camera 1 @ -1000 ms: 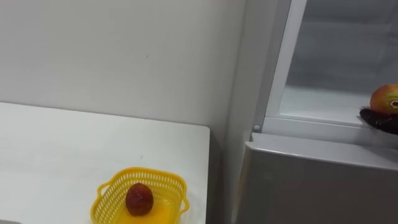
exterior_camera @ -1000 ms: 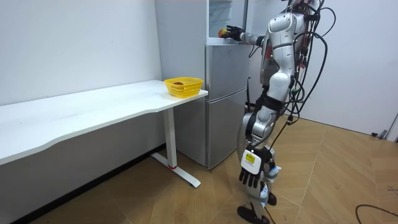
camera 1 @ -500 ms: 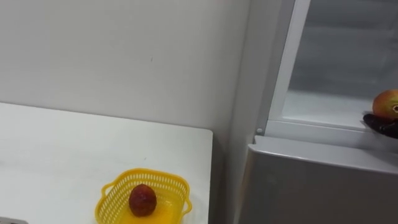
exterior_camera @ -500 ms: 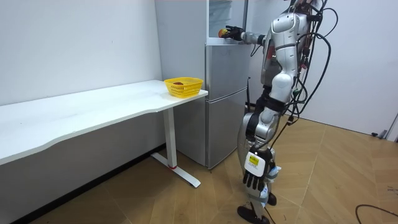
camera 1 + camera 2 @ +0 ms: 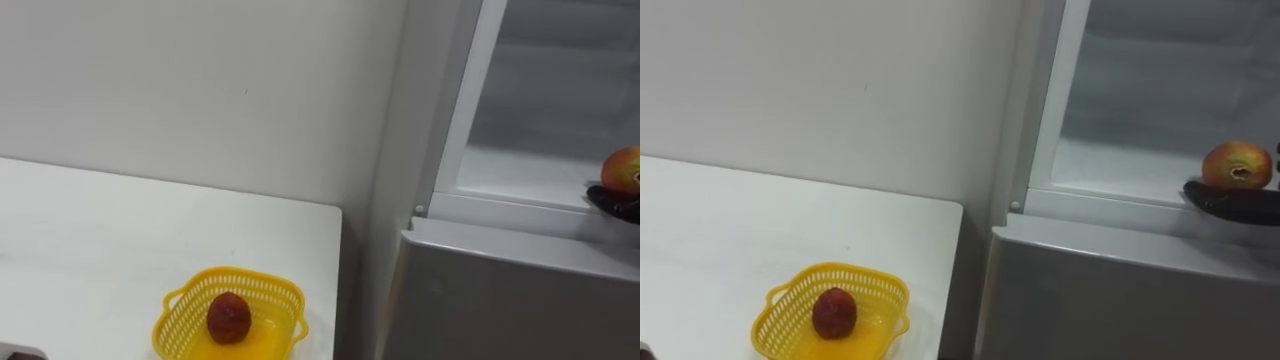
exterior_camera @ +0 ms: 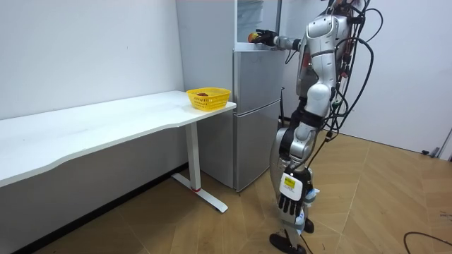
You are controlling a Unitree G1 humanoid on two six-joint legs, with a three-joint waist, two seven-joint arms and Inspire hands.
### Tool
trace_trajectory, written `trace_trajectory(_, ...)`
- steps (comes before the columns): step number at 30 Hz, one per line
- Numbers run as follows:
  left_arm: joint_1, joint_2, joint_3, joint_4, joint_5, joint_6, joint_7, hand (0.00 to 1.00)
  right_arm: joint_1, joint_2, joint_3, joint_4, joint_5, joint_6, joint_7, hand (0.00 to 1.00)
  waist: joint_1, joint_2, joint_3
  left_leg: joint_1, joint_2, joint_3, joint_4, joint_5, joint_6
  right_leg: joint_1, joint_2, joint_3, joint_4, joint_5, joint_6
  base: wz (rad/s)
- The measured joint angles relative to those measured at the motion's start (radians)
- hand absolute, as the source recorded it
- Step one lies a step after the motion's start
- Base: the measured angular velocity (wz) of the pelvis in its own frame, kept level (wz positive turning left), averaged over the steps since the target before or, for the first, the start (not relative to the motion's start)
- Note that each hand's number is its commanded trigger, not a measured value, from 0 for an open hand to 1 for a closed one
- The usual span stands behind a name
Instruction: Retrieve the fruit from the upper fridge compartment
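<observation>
A red-and-green fruit (image 5: 1237, 165) sits at the front edge of the open upper fridge compartment (image 5: 1120, 170), on the right of the eye views. The dark fingers of my right hand (image 5: 1230, 202) lie open under it. In the room view I stand in front of the grey fridge (image 6: 254, 113) with my right hand (image 6: 266, 37) stretched out to its top, and the fruit (image 6: 252, 37) shows at its fingertips. My left hand (image 6: 286, 202) hangs low beside my leg with its fingers relaxed.
A yellow basket (image 5: 780, 295) holding a dark red fruit (image 5: 834, 312) stands near the end of the white table (image 5: 720, 220), left of the fridge. The shut lower fridge door (image 5: 1120, 290) lies below the open compartment. A plain wall (image 5: 840, 90) runs behind the table.
The eye view has shifted slightly, so the camera moved. The right hand with the fruit stays at the compartment's front edge. The left hand has swung a little by the leg.
</observation>
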Motion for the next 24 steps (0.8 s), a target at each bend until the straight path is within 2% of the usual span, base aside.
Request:
trace_trajectory(5, -0.013, 0.006, -0.021, -0.001, -0.001, -0.009, 0.001, 0.0, -0.01, -0.012, 0.052, 0.02, -0.004, -0.021, 0.0, 0.0, -0.002, 0.0, 0.0001, -0.003, 0.0, 0.0, 0.0, 0.0, -0.001, -0.002, 0.001, 0.005, 0.001, 0.001, -0.001, -0.01)
trace_trajectory(8, -0.022, 0.007, -0.021, -0.001, -0.001, -0.014, -0.001, 0.0, -0.036, -0.019, 0.07, 0.04, -0.003, -0.018, 0.003, 0.0, -0.002, -0.001, 0.0004, -0.007, -0.001, 0.0, -0.001, 0.001, -0.002, -0.002, 0.002, 0.006, 0.002, 0.002, -0.003, 0.0)
trace_trajectory(10, -0.022, 0.008, -0.021, -0.001, -0.001, -0.019, -0.002, 0.0, -0.046, -0.019, 0.073, 0.052, -0.003, -0.018, 0.004, 0.75, -0.002, -0.002, 0.0006, -0.009, -0.003, -0.001, 0.0, 0.002, -0.002, -0.004, 0.002, 0.006, 0.002, 0.002, -0.003, 0.0)
trace_trajectory(11, -0.022, 0.009, -0.023, -0.001, -0.001, -0.02, -0.003, 0.0, -0.052, -0.019, 0.074, 0.072, 0.003, -0.021, 0.011, 1.0, -0.002, -0.002, 0.0008, -0.011, -0.002, -0.002, 0.001, 0.002, -0.003, -0.005, 0.003, 0.005, 0.002, 0.002, -0.004, 0.0)
trace_trajectory(21, -0.02, 0.03, -0.049, -0.002, -0.04, -0.019, -0.001, 0.0, -0.115, -0.028, 0.104, 0.153, 0.003, -0.026, 0.019, 1.0, -0.001, -0.001, 0.0016, -0.025, 0.0, -0.003, 0.007, 0.003, -0.005, -0.013, 0.004, -0.001, -0.001, 0.005, -0.007, 0.0)
trace_trajectory(24, -0.022, 0.03, -0.051, -0.001, -0.061, -0.019, 0.006, 0.0, -0.126, -0.037, 0.103, 0.159, 0.003, -0.037, 0.012, 1.0, 0.001, 0.004, 0.0048, -0.029, 0.001, -0.003, 0.011, 0.004, -0.006, -0.018, 0.005, -0.001, -0.001, 0.006, -0.008, 0.0)
